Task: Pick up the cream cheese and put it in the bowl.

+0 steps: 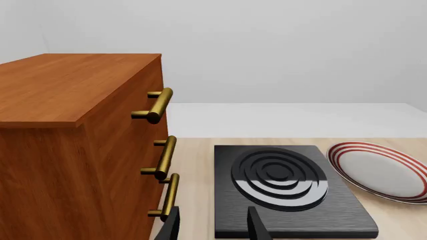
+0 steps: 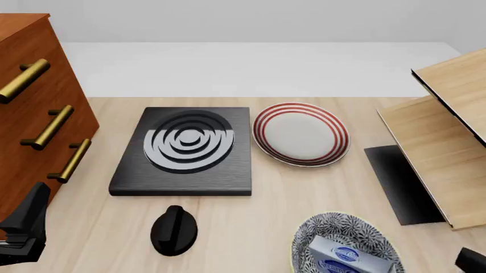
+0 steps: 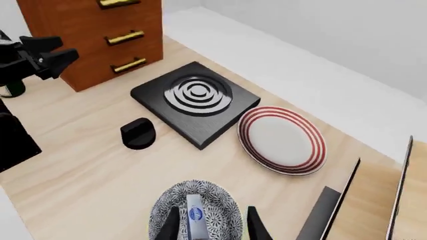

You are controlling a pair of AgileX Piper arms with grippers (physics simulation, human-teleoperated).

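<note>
The bowl point(image 2: 319, 234), round with a dark floral speckle, stands at the table's front edge, right of centre. The cream cheese point(image 2: 343, 259), a pale grey-blue box with a blue oval logo, leans inside it. In the right wrist view the box point(image 3: 194, 220) lies in the bowl point(image 3: 167, 207) well below my right gripper point(image 3: 212, 227), whose fingers are spread apart and hold nothing. My left gripper point(image 2: 27, 224) hovers at the front left beside the cabinet, open and empty, and its fingertips point(image 1: 255, 225) straddle the burner's left edge.
A wooden cabinet point(image 2: 31, 96) with brass handles fills the left side. A black stove burner point(image 2: 186, 151) sits mid-table with a black knob point(image 2: 174, 229) in front of it. A white plate point(image 2: 301, 133) with red rings lies right of the burner. A wooden rack point(image 2: 440, 148) stands at the right.
</note>
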